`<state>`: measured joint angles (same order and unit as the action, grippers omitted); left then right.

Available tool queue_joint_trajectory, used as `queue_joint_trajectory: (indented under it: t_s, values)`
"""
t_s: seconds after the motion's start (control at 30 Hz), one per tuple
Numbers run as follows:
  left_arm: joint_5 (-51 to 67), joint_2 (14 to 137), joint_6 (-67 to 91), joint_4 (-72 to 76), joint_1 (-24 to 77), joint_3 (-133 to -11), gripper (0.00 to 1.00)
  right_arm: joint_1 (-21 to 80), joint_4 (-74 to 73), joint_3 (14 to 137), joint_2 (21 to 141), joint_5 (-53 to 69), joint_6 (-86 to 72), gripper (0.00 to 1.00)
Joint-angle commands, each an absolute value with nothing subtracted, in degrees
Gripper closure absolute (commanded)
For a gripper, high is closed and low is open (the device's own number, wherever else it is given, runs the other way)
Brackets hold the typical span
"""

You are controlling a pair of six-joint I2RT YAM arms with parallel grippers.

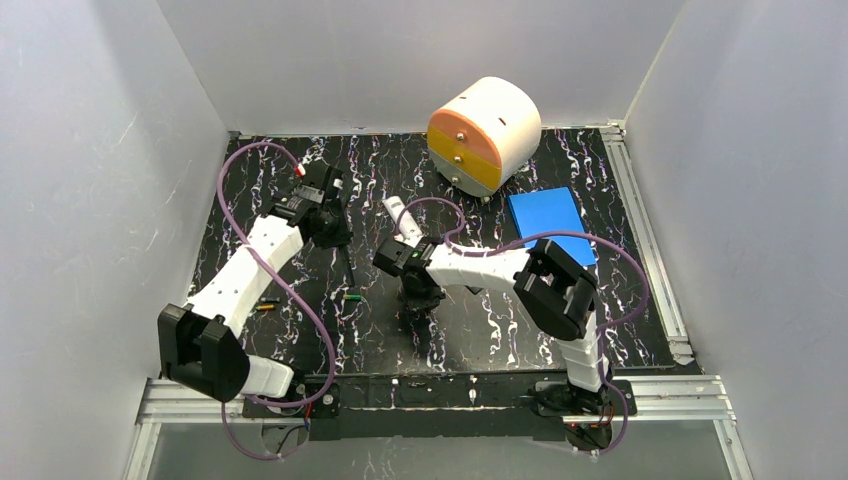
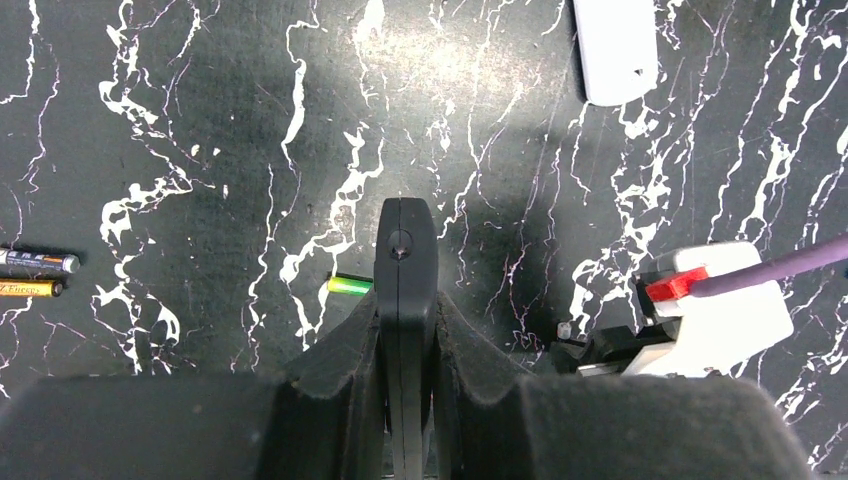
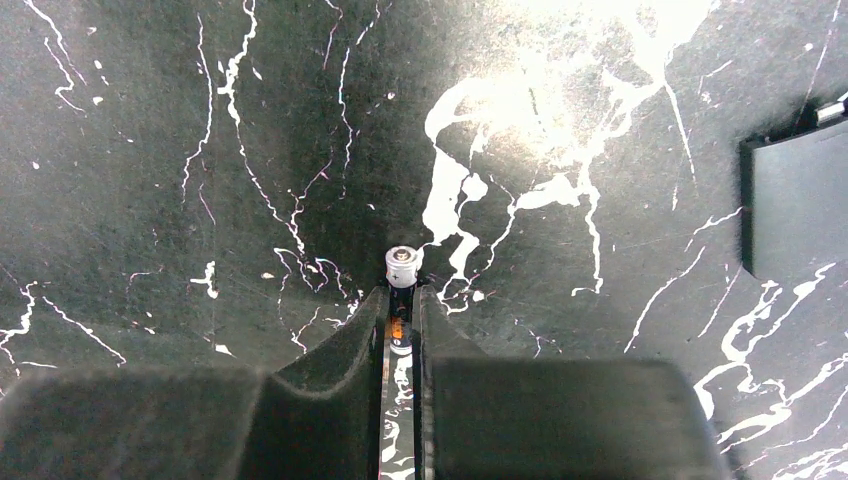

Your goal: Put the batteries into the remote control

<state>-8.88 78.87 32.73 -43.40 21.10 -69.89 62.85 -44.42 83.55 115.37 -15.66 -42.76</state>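
My left gripper is shut on a thin black remote, seen edge-on and sticking out past the fingertips above the table. My right gripper is shut on a battery with a silver plus end and an orange band, held low over the table. A green battery lies on the table just in front of the remote's near end. Two more batteries lie side by side further left. A white remote-shaped piece lies flat between the arms.
A round orange-and-white drawer unit stands at the back. A blue box lies at the right, partly under the right arm. A dark flat slab shows at the right wrist view's right edge. White walls enclose the black marbled table.
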Motion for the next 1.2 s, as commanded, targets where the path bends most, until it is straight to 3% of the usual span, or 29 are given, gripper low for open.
queue_joint_trajectory:
  t_s: [0.0, 0.17, 0.4, 0.6, 0.77, 1.17]
  values:
    - [-6.7, 75.7, 31.4, -43.7, 20.7, -68.9, 1.00, 63.1, -41.0, 81.4, 117.3, -18.8, -43.3, 0.88]
    - [-0.6, 74.8, 29.4, -40.6, 20.6, -67.5, 1.00, 63.1, -37.0, 79.0, 111.5, -22.2, -44.0, 0.90]
    - [17.3, 74.9, 29.8, -29.0, 20.6, -66.5, 1.00, 60.4, -35.5, 81.0, 97.2, -27.4, -41.9, 0.90]
    - [30.7, 75.6, 35.4, -12.9, 20.6, -66.3, 1.00, 56.7, -28.7, 85.4, 85.5, -22.4, -33.4, 0.87]
    - [38.7, 75.5, 45.8, 3.7, 20.6, -65.8, 1.00, 56.3, -26.1, 90.4, 81.8, -17.8, -28.7, 0.87]
    - [52.8, 81.9, 60.4, 16.5, 19.8, -75.6, 1.00, 56.0, -22.2, 92.2, 78.6, -13.2, -20.0, 0.87]
